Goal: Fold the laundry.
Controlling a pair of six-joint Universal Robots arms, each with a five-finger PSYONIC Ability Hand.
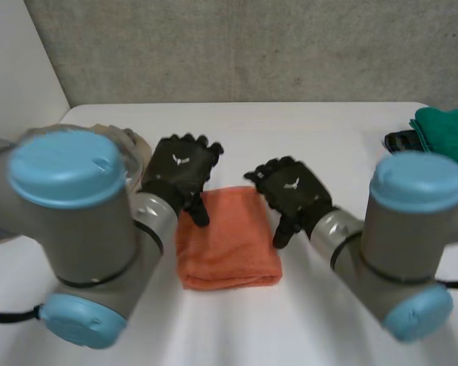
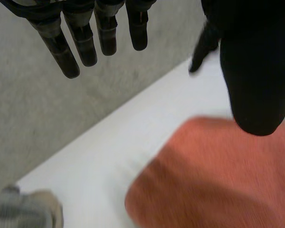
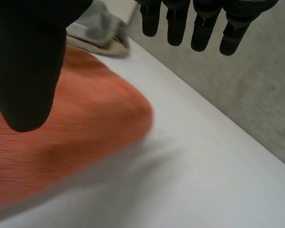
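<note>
The orange towel (image 1: 227, 238) lies folded in a square on the white tabletop (image 1: 305, 130), about the middle, nearer the robot's edge. The left hand (image 1: 179, 169) hangs over its far left corner and the right hand (image 1: 290, 191) over its far right corner. Both are wide and hold nothing. The towel looks soft, light and floppy, so I think a pinch at a corner is best. The head view shows a green cloth (image 1: 446, 131) by the right edge. The wrist views show straight fingers (image 2: 85, 42) up close, and a grey cloth (image 3: 97, 28) toward the left edge.
</note>
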